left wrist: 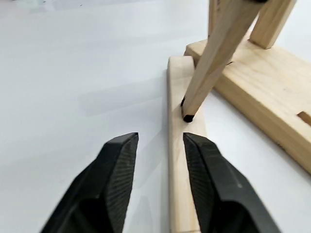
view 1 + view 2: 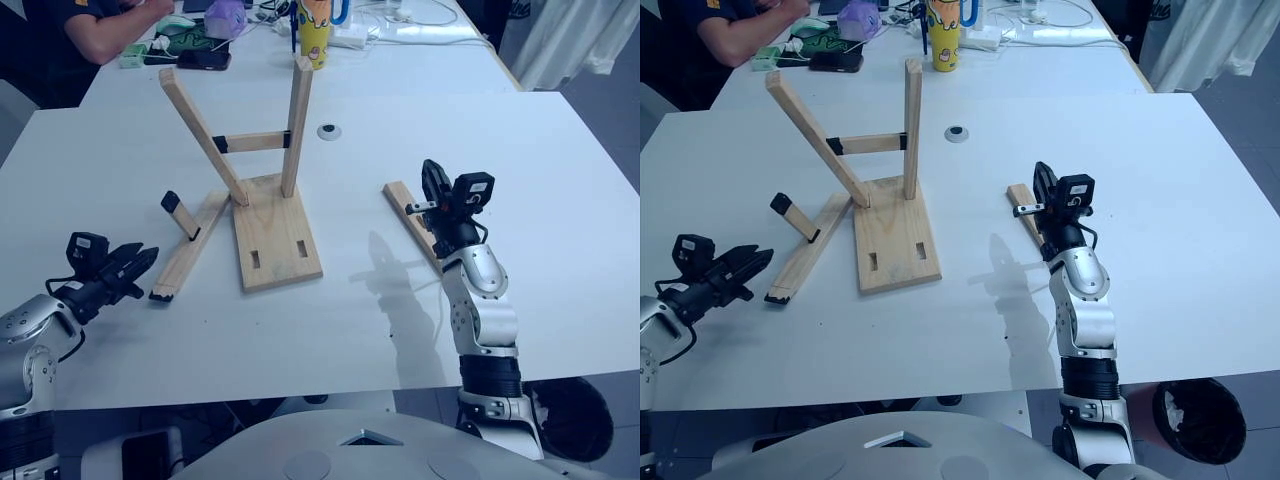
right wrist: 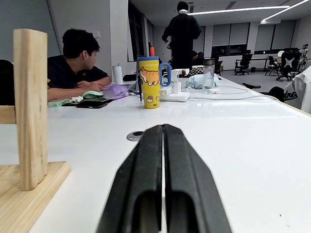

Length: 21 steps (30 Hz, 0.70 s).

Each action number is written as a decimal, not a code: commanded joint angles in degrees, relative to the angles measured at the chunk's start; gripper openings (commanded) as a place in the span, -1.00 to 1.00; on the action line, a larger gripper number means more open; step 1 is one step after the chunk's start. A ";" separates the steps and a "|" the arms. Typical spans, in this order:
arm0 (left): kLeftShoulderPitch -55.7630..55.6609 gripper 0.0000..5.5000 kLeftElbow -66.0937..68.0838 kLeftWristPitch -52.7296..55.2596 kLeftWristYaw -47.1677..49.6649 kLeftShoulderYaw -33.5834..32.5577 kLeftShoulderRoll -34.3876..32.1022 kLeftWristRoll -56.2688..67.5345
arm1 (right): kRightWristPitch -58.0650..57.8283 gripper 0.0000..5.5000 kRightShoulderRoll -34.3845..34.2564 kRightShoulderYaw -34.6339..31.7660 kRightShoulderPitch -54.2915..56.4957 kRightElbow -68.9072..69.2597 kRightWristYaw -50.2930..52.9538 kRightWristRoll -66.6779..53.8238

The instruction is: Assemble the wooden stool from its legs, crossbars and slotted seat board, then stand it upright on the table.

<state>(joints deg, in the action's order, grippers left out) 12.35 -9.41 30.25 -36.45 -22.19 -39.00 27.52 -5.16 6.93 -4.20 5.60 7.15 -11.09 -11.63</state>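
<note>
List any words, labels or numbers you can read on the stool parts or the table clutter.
No text can be read anywhere.
Seat board and upright legs: bare wood, no markings.
Yellow cup: a cartoon picture, no legible words.
Far clutter: too small to read.

A loose leg (image 2: 401,198) has its near end hidden behind the right claw (image 2: 430,172). In the left wrist view, the seat board (image 1: 255,94) and upright legs (image 1: 272,24) are cut off at the edge.
</note>
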 commanded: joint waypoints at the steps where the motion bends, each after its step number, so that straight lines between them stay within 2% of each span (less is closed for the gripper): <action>1: -0.69 -0.11 -0.99 2.59 0.19 1.81 -0.20 -0.38 | -0.31 -1.00 -0.02 -0.11 -0.20 0.53 0.23 0.14; 15: -1.76 0.63 3.40 2.83 2.92 10.85 1.20 -7.83 | -0.70 -1.00 0.06 0.19 -0.29 0.58 -0.06 0.06; 17: -2.56 0.63 3.62 2.38 3.59 11.69 1.95 -8.65 | -0.71 -1.00 0.05 0.27 -0.31 0.51 -0.09 0.10; 21: -3.85 0.45 3.61 1.62 4.55 12.53 3.45 -9.50 | -0.76 -1.00 0.16 0.29 -0.07 0.28 -0.18 0.13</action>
<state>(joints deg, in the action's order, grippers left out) 9.14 -6.49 32.09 -32.56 -10.34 -36.42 19.03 -5.18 6.97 -4.03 5.59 7.14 -11.27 -11.63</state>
